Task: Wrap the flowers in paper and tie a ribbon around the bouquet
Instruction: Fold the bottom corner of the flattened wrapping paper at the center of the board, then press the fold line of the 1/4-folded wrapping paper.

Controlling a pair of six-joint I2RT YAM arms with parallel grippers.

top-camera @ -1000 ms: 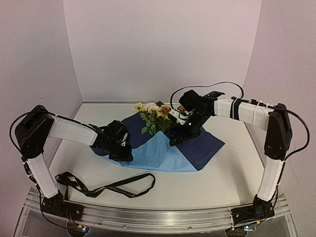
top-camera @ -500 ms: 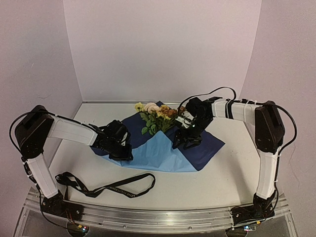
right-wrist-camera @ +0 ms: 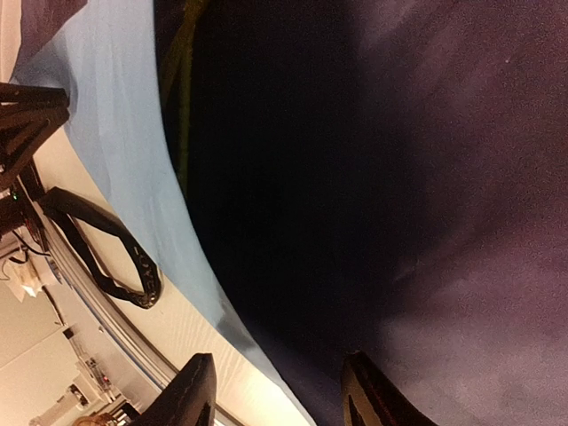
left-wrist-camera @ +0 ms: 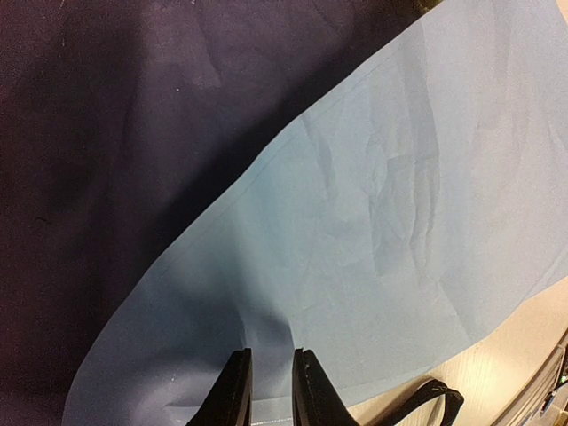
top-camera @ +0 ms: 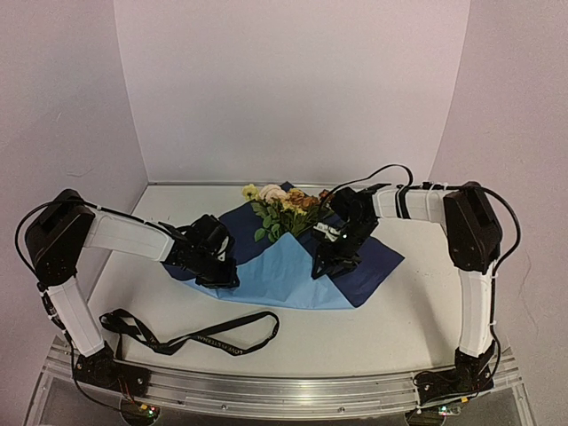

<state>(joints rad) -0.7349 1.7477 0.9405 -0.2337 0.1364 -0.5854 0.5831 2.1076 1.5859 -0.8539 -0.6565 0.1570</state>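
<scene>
The paper [top-camera: 284,277] lies spread on the table [top-camera: 404,311], one light blue flap folded over its dark blue side. The flowers [top-camera: 280,209] rest on its far part with their heads toward the back wall, and the ribbon [top-camera: 197,337] lies apart near the front left edge. The left gripper [left-wrist-camera: 271,382] is low over the light blue flap at the left, its fingers almost together with only a narrow slit, and I cannot tell if they pinch the sheet. The right gripper [right-wrist-camera: 277,390] stands over the dark blue part just beside the stems, its fingers clearly apart and holding nothing.
</scene>
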